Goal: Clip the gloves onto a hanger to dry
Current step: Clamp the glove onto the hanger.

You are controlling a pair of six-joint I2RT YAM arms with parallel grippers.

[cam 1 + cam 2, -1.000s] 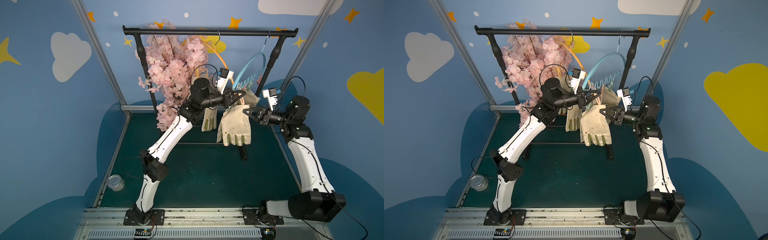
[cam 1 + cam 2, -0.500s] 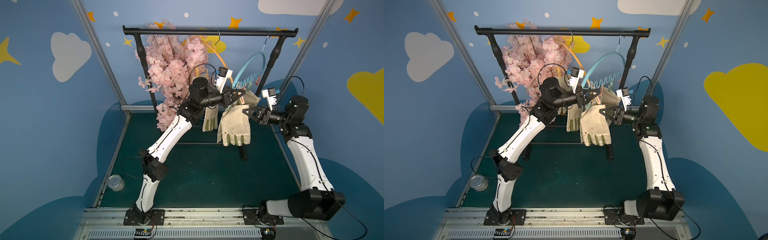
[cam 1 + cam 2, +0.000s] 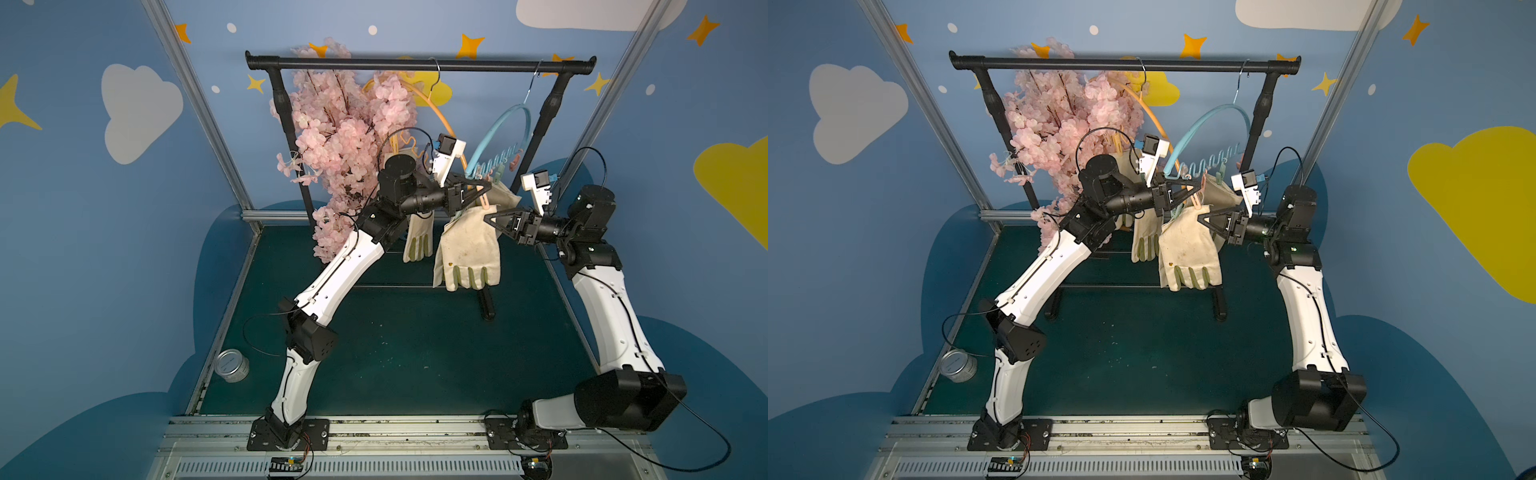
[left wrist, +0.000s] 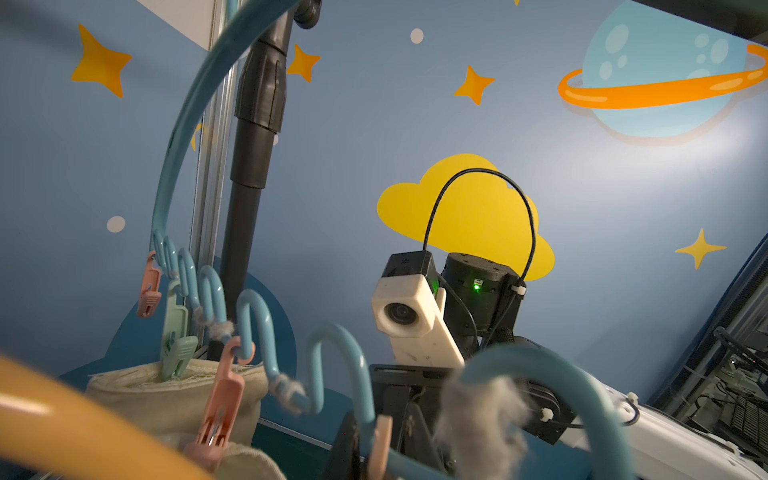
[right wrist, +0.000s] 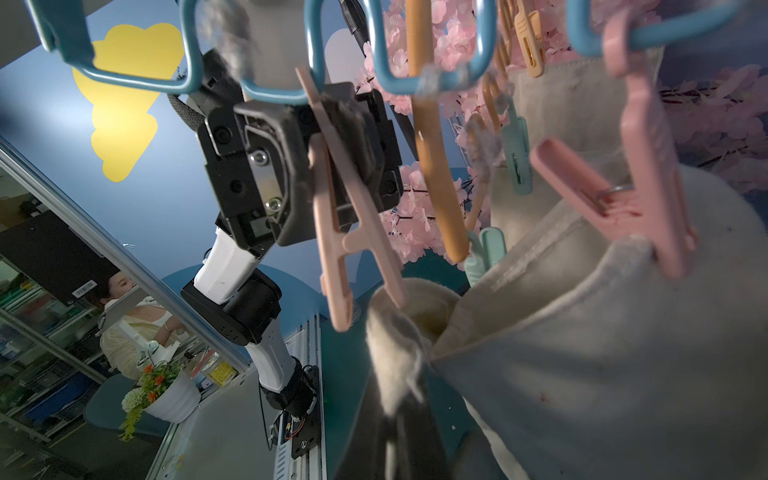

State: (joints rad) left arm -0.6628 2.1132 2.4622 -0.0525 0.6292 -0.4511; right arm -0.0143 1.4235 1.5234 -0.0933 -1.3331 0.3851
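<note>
Several cream gloves hang from the blue hanger [image 3: 494,129] [image 3: 1200,120] on the rack. The biggest glove [image 3: 467,249] [image 3: 1187,253] hangs fingers down in front, and my right gripper [image 3: 488,218] [image 3: 1200,218] [image 5: 395,440] is shut on its cuff [image 5: 395,345]. My left gripper [image 3: 484,193] [image 3: 1198,193] [image 4: 374,453] is shut on the handles of a pink clip [image 5: 332,232] hooked on the hanger's wavy bar [image 4: 253,307]. That clip's mouth gapes just above the held cuff. A second pink clip [image 5: 648,183] and a green clip [image 4: 176,332] each bite other glove cuffs.
An orange hanger [image 3: 440,116] hangs on the black rack bar [image 3: 415,64], with a glove [image 3: 417,241] below it. A pink blossom tree [image 3: 345,137] crowds the rack's left side. A tin can [image 3: 232,365] sits at the green mat's left edge. The rack's foot [image 3: 486,303] juts forward.
Almost nothing: the right arm has shifted slightly with its glove cuff. Both grips are unchanged.
</note>
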